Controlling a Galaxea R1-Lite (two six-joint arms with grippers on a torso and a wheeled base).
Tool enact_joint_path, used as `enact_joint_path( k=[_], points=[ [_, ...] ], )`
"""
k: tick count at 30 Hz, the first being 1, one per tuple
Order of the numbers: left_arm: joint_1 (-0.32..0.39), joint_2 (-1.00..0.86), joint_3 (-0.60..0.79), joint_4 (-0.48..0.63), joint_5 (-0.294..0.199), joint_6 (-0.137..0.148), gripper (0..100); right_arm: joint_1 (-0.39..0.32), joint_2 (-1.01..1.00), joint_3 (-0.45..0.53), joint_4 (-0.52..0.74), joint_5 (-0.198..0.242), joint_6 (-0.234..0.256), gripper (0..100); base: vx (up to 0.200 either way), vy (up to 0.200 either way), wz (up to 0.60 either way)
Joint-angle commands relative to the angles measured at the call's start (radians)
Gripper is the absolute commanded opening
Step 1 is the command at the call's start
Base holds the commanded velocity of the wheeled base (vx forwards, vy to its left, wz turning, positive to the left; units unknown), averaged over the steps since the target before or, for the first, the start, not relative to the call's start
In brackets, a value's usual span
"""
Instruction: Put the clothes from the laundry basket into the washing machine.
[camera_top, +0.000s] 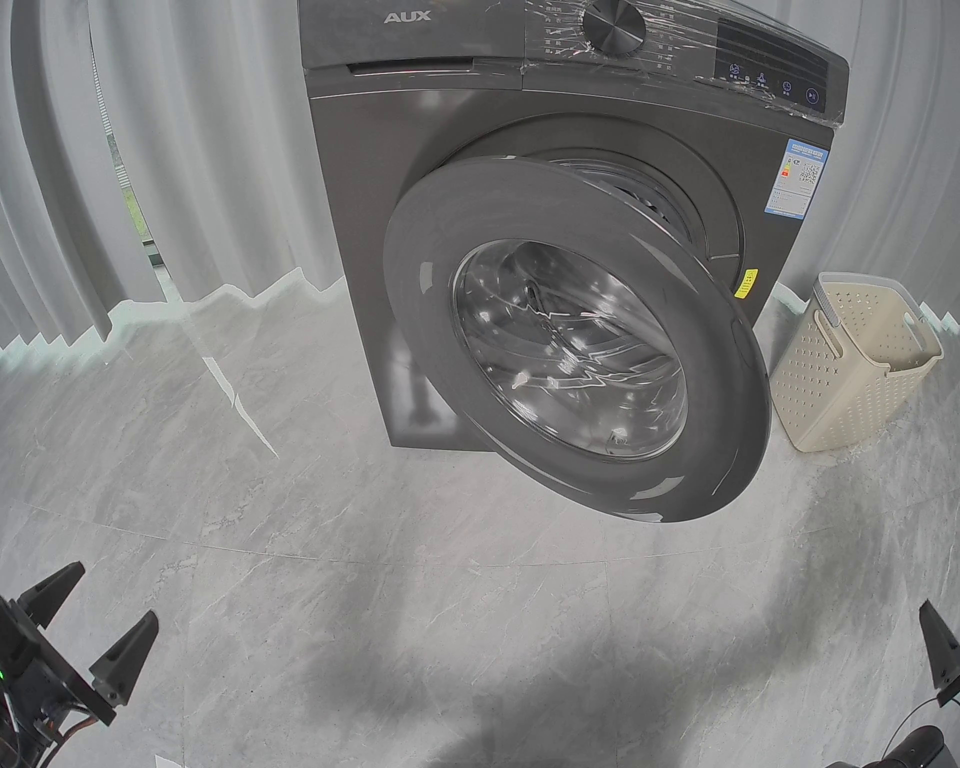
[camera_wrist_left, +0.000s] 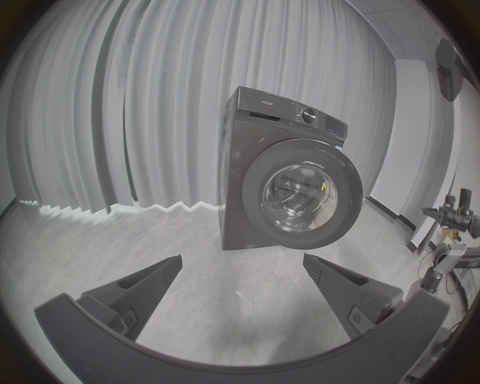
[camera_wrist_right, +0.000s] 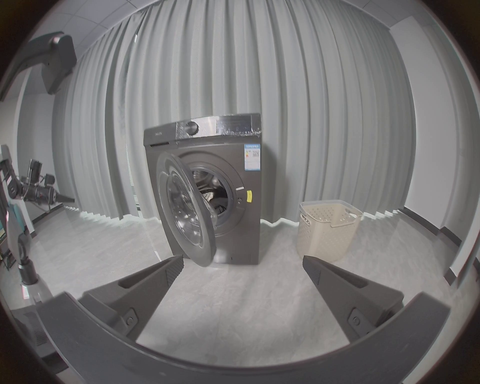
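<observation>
We see the grey front-loading washing machine (camera_top: 420, 200) filling the upper middle of the head view, its round door (camera_top: 430, 330) swung out toward us so that the glass porthole (camera_top: 570, 350) covers most of the drum opening. A dial (camera_top: 613, 25) sits on the control panel at the top edge, a blue-and-white label (camera_top: 797, 180) on the front panel at upper right, and a small yellow tag (camera_top: 746, 283) just beside the door frame.

The cream perforated laundry basket (camera_top: 850, 390) stands upright on the floor at the right edge of the frame, just beside the machine's right side and near the open door's rim. In the right wrist view, something dark lies inside the drum (camera_wrist_right: 212, 192); we cannot tell whether it is clothing.

The left gripper (camera_top: 111, 595) hangs in the lower left corner above the pale marble floor (camera_top: 400, 620), well apart from the machine. Its fingers (camera_wrist_left: 150, 285) are spread wide with nothing between them. The right gripper (camera_wrist_right: 243, 259) is likewise spread wide and holds nothing, facing the machine and basket from a distance.

White pleated curtains (camera_top: 200, 150) hang behind the machine.
</observation>
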Motion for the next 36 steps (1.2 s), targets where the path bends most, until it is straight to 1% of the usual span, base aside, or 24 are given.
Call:
enact_joint_path(
  k=[1, 4, 5, 6, 7, 9, 10, 11, 12, 13, 14, 15, 17, 19, 21, 24, 26, 27, 28, 29, 31, 32, 33, 36],
  points=[
    [0.186, -0.500, 0.091, 0.349, -0.032, 0.012, 100, 0.249, 0.781, -0.272, -0.263, 0.118, 0.002, 100, 0.000, 0.000, 0.00],
    [0.198, -0.499, 0.091, 0.352, -0.022, 0.006, 100, 0.307, 0.931, -0.350, -0.297, 0.106, 0.008, 100, 0.000, 0.000, 0.00],
    [0.205, -0.499, 0.091, 0.369, -0.002, 0.014, 100, 0.309, 0.965, -0.370, -0.300, 0.104, 0.008, 100, 0.000, 0.000, 0.00],
    [0.212, -0.499, 0.091, 0.378, 0.023, 0.000, 100, 0.309, 1.002, -0.396, -0.302, 0.104, 0.010, 100, 0.000, 0.000, 0.00],
    [0.221, -0.499, 0.090, 0.384, 0.035, -0.009, 100, 0.309, 1.043, -0.420, -0.305, 0.106, 0.011, 100, 0.000, 0.000, 0.00],
    [0.238, -0.500, 0.090, 0.386, 0.028, -0.025, 100, 0.307, 1.121, -0.465, -0.308, 0.107, 0.014, 100, 0.000, 0.000, 0.00],
    [0.238, -0.500, 0.090, 0.386, 0.028, -0.025, 100, 0.307, 1.121, -0.465, -0.308, 0.107, 0.014, 100, 0.000, 0.000, 0.00],
    [0.257, -0.507, 0.091, 0.398, 0.011, -0.003, 100, 0.303, 1.178, -0.503, -0.319, 0.106, 0.016, 100, 0.000, 0.000, 0.00],
    [0.257, -0.507, 0.091, 0.415, -0.009, 0.012, 100, 0.297, 1.204, -0.519, -0.328, 0.104, 0.016, 100, 0.000, 0.000, 0.00],
    [0.257, -0.507, 0.091, 0.427, -0.029, 0.034, 100, 0.289, 1.238, -0.534, -0.340, 0.104, 0.016, 100, 0.000, 0.000, 0.00],
    [0.257, -0.507, 0.090, 0.430, -0.045, 0.046, 100, 0.277, 1.273, -0.548, -0.355, 0.103, 0.014, 100, 0.000, 0.000, 0.00],
    [0.257, -0.507, 0.090, 0.428, -0.049, 0.051, 100, 0.267, 1.299, -0.558, -0.371, 0.103, 0.014, 100, 0.000, 0.000, 0.00],
    [0.257, -0.507, 0.090, 0.427, -0.051, 0.049, 100, 0.251, 1.337, -0.578, -0.391, 0.100, 0.014, 100, 0.000, 0.000, 0.00],
    [0.255, -0.507, 0.090, 0.428, -0.055, 0.051, 100, 0.231, 1.399, -0.612, -0.414, 0.054, 0.011, 100, 0.000, 0.000, 0.00],
    [0.255, -0.507, 0.090, 0.427, -0.057, 0.051, 100, 0.229, 1.425, -0.635, -0.426, 0.023, 0.013, 100, 0.000, 0.000, 0.00],
    [0.255, -0.507, 0.090, 0.428, -0.058, 0.052, 100, 0.203, 1.463, -0.672, -0.434, 0.006, 0.013, 100, 0.000, 0.000, 0.00],
    [0.255, -0.507, 0.090, 0.428, -0.060, 0.051, 100, 0.146, 1.482, -0.697, -0.460, -0.011, 0.013, 100, 0.000, 0.000, 0.00],
    [0.255, -0.507, 0.090, 0.427, -0.060, 0.051, 100, 0.139, 1.482, -0.698, -0.466, -0.014, 0.011, 100, 0.000, 0.000, 0.00],
    [0.255, -0.507, 0.090, 0.427, -0.060, 0.051, 100, 0.108, 1.479, -0.695, -0.489, -0.020, 0.007, 100, 0.000, 0.000, 0.00],
    [0.255, -0.508, 0.090, 0.427, -0.060, 0.051, 100, 0.079, 1.468, -0.684, -0.509, -0.020, 0.005, 100, 0.000, 0.000, 0.00],
    [0.255, -0.507, 0.090, 0.428, -0.060, 0.051, 100, 0.047, 1.419, -0.644, -0.523, -0.012, 0.004, 100, 0.000, 0.000, 0.00],
    [0.255, -0.507, 0.090, 0.427, -0.060, 0.051, 100, 0.042, 1.382, -0.606, -0.526, -0.006, 0.002, 100, 0.000, 0.000, 0.00],
    [0.255, -0.507, 0.090, 0.427, -0.060, 0.051, 100, 0.042, 1.364, -0.589, -0.526, -0.003, 0.002, 100, 0.000, 0.000, 0.00],
    [0.257, -0.507, 0.090, 0.427, -0.060, 0.051, 100, 0.051, 1.248, -0.463, -0.524, 0.011, 0.002, 100, 0.000, 0.000, 0.00]
  ],
)
